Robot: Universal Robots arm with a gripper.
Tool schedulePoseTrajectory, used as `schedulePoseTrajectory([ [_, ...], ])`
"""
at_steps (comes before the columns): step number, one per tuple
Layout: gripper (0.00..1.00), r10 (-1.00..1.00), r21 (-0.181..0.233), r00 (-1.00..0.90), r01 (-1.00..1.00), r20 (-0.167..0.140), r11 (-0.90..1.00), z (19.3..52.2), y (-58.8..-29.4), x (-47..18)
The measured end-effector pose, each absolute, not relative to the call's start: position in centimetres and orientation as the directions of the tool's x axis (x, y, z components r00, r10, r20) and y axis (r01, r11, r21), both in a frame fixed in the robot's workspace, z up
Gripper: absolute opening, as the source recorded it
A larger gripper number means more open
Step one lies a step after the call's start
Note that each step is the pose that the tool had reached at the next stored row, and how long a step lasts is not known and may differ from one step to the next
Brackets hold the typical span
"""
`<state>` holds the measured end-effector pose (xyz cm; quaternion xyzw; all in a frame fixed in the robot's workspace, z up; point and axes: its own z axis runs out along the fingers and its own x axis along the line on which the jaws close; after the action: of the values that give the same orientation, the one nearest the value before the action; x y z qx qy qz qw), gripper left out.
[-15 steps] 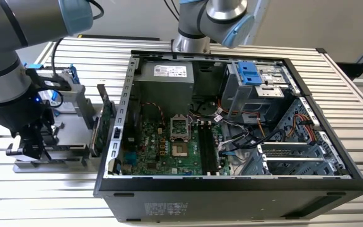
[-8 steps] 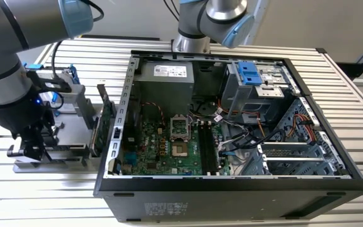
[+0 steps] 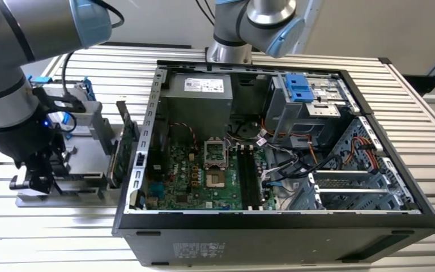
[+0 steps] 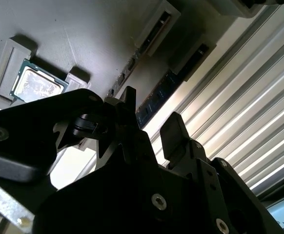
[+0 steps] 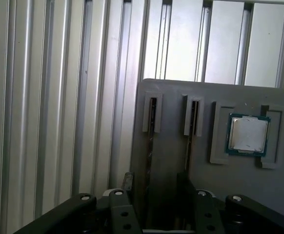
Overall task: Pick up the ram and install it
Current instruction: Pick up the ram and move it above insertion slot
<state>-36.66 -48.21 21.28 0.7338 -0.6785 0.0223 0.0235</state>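
Seemingly untouched, the ram [image 4: 161, 91] stands in the grey tray [image 4: 73, 29] beneath the gripper's [image 4: 151, 106] spread fingers [image 4: 173, 134].

Print on white stickers on the power supply [image 3: 196, 107] and the computer case [image 3: 278, 222] is too small to read.

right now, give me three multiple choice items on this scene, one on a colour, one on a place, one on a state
1. The board inside the computer case is: A) red B) green C) white
2. The gripper is: A) over the grey tray B) inside the case C) on the bare table
3. The gripper is: A) shut on the ram B) shut, empty C) open, empty
Answers: 1 B, it shows green. 2 A, the tray lies under it. 3 C, fingers apart, ram in its tray slot.
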Motion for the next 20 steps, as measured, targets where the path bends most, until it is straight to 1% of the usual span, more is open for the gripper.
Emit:
schedulePoseTrajectory([
  [20,1.0,-0.994,0.004,0.085,-0.996,0.068,-0.084,20.48,-48.99,-36.77],
])
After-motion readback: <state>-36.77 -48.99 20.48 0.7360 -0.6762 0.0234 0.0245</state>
